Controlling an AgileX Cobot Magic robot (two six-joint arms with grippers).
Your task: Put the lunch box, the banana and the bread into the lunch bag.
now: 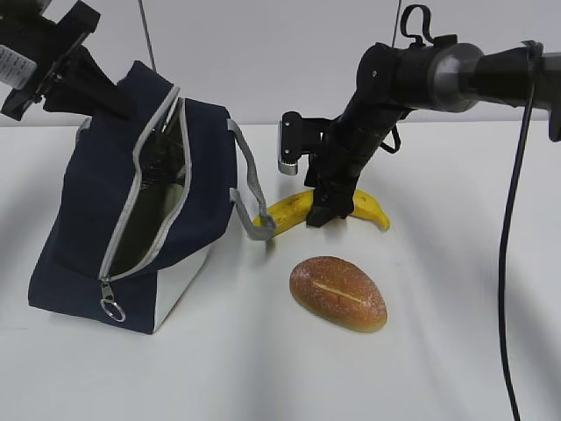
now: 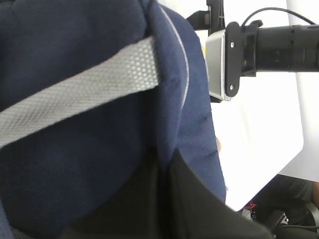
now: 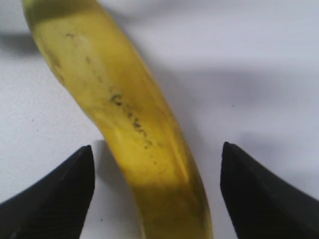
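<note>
The navy lunch bag [image 1: 206, 167] stands tilted at the left, its grey zipper open. My left gripper [image 1: 118, 92] is shut on the bag's upper back edge; in the left wrist view the dark fingers [image 2: 199, 199] press against navy fabric [image 2: 75, 164]. The yellow banana [image 1: 372, 209] lies right of the bag's handle [image 1: 250, 189]. My right gripper [image 1: 329, 210] is lowered over its middle, open, with a fingertip [image 3: 60, 194] on each side of the banana [image 3: 124, 99] and not touching it. The golden bread [image 1: 338, 293] lies in front. I cannot make out the lunch box; the bag's inside is dark.
The white table [image 1: 456, 333] carries everything. The zipper's ring pull [image 1: 112, 309] hangs at the bag's front lower corner. A black cable [image 1: 507, 263] hangs down at the right. The right arm's wrist camera [image 2: 219, 64] shows past the bag in the left wrist view.
</note>
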